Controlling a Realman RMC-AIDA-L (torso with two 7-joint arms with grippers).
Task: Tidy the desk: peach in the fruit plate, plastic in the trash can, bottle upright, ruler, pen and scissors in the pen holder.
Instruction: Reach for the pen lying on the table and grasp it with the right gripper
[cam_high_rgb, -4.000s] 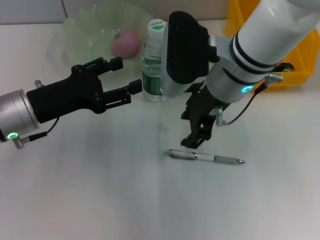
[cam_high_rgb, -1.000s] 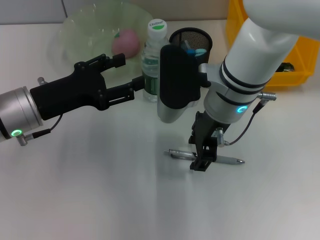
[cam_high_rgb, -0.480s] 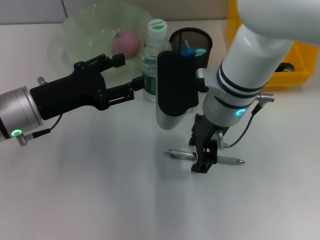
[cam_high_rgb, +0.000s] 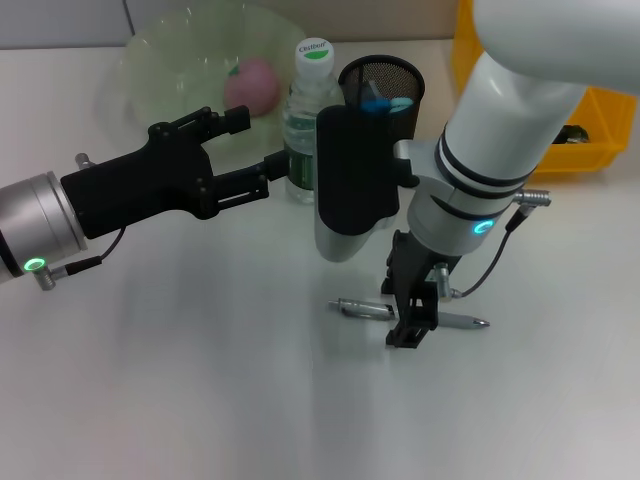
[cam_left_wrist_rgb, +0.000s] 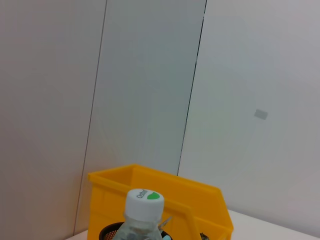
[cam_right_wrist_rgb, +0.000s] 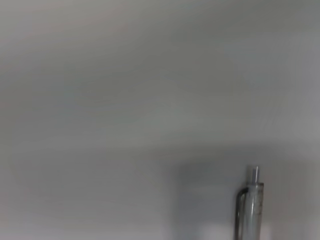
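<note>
A silver pen (cam_high_rgb: 452, 320) lies flat on the white table; its clip end shows at the bottom of the right wrist view as pen (cam_right_wrist_rgb: 249, 206). My right gripper (cam_high_rgb: 410, 315) is down over the pen's middle, open, with one finger on each side of the barrel. My left gripper (cam_high_rgb: 255, 143) hovers open just left of the upright bottle (cam_high_rgb: 304, 130), holding nothing. The bottle's white-and-green cap (cam_left_wrist_rgb: 144, 200) shows in the left wrist view. A pink peach (cam_high_rgb: 250, 85) sits in the green fruit plate (cam_high_rgb: 160, 70). The black mesh pen holder (cam_high_rgb: 384, 82) holds blue-handled items.
A yellow bin (cam_high_rgb: 590, 125) stands at the back right, behind the right arm, and appears as yellow bin (cam_left_wrist_rgb: 165, 192) behind the bottle. The right arm's black camera housing (cam_high_rgb: 352, 180) hides part of the pen holder. Bare table lies in front of the pen.
My right gripper has crept slightly rightward and lower along the pen over the last second. The pen still lies on the table. My left arm has not moved.
</note>
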